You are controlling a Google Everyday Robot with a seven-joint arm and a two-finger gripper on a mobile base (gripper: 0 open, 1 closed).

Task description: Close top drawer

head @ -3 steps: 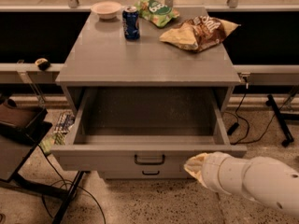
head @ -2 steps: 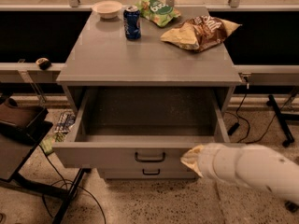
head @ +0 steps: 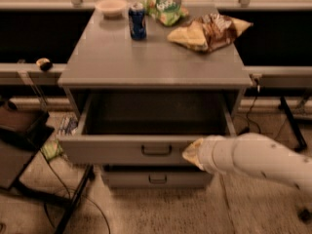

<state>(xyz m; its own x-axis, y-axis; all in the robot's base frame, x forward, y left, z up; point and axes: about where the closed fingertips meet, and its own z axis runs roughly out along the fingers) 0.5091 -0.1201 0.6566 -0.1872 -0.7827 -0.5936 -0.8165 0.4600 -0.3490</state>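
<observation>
Since a second earlier, the cream-tipped gripper [head: 192, 153] had moved in toward the cabinet and edged left on its thick white arm [head: 253, 157], which reached in from the right edge of the view. It had stayed at the level of the front panel. The tip sat at the right part of that panel and looked to be touching it, just right of the small black bar handle [head: 156, 150]. The gripper was closed, and nothing was visibly held.

The wide grey top drawer [head: 117, 149] stood pulled well out of the grey metal cabinet [head: 156, 62], though less far than before. Its front faced the camera, its long axis ran left to right, and its dark interior was open to view. Below it a shorter grey drawer [head: 156, 178] sat pushed in.

On the cabinet top stood a blue drink can [head: 137, 21], with a pale round bowl [head: 111, 6] near it. A green snack bag [head: 165, 9] and a crumpled brown and yellow crisp bag [head: 209, 30] also lay there.
</observation>
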